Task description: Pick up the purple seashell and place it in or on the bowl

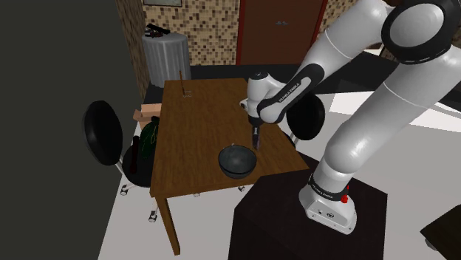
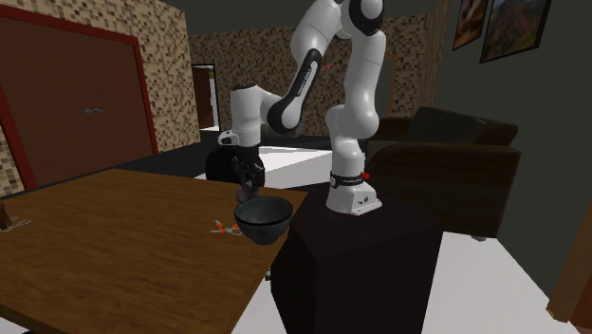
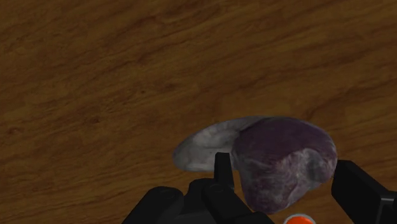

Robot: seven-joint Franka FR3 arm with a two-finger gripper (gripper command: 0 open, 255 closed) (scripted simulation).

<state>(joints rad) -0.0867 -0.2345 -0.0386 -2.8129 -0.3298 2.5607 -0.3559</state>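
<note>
Wrist view: end effector (image 3: 286,165) pinches a mottled purple seashell (image 3: 278,153) with a pale grey lip.

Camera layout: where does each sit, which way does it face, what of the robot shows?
Shoulder: beside and behind the stand, looking down over the table at the bowl; arm and pincer show.
Second exterior: low by the table, facing the stand; arm and pincer show.
Wrist: at the arm's end, facing the table; fingers clasp the purple seashell.
Shared: both exterior views hold bowl and pincer.

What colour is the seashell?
Seashell: mottled purple with a pale grey part, clearest in the wrist view.
</note>
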